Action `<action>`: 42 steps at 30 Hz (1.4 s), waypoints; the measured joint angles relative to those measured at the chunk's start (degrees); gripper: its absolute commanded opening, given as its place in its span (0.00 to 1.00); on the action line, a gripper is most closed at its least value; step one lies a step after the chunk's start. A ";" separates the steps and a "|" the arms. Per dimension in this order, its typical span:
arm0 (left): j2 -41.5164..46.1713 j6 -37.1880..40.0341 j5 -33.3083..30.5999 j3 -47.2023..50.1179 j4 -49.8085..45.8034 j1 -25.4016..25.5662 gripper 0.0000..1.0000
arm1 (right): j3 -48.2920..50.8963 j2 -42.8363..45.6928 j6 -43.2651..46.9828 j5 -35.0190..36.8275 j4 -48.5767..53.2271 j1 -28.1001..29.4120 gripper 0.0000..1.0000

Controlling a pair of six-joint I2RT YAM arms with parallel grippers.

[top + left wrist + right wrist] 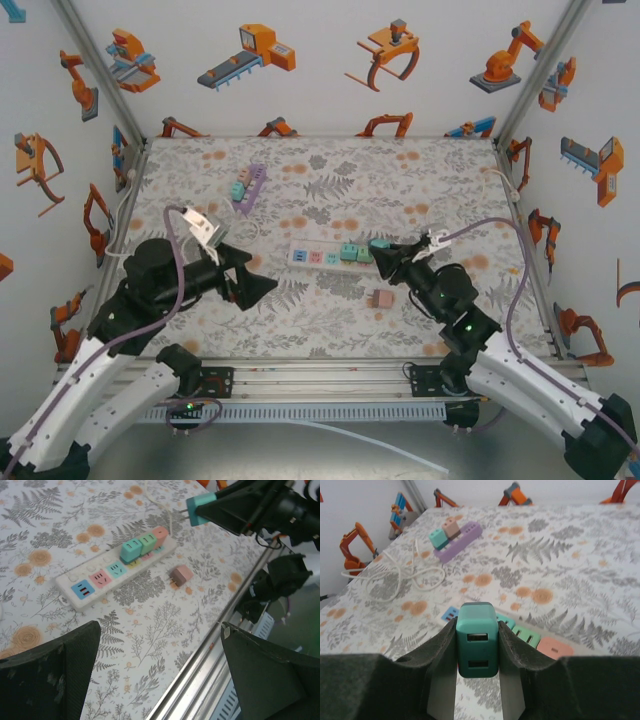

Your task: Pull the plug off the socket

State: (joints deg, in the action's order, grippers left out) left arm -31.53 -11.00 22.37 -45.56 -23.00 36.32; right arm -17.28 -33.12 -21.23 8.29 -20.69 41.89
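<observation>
Grey-fern print covers the desk [420, 190] inside robot-stickered white walls [320, 100], my right claw [388, 252] clamping a teal plug [477, 640] clear of the power strip [305, 256], left claw [258, 272] spread wide.

The left gripper [160, 629] has its dark jaws spread wide at the bottom corners. Beyond them a white power strip [70, 582] lies slantwise on the flowered surface [150, 630]. A teal block [131, 550], a green block [148, 542] and a salmon block [160, 532] sit in its far sockets, and the three near sockets are bare. A loose pink plug [180, 575] lies just beside the strip. Up top, the right gripper [220, 511] holds a teal plug [201, 510] in the air, prongs pointing left, clear of the strip.
</observation>
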 measured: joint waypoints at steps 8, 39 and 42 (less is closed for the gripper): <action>4.17 16.83 10.60 3.67 -7.89 0.09 0.97 | 0.35 -4.98 -10.36 -5.49 9.35 0.00 0.17; -1.25 30.95 13.42 7.48 -7.43 0.42 0.97 | -1.55 -35.12 -22.93 -6.97 0.87 4.35 0.47; -1.18 30.95 13.25 7.52 -7.41 0.42 0.97 | -1.55 -33.79 -22.88 -5.90 2.32 4.39 0.49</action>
State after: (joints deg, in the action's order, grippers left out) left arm -32.71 19.94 35.62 -38.04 -30.41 36.73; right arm -18.83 -66.92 -44.12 2.39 -18.37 46.28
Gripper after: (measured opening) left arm 0.972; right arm 0.479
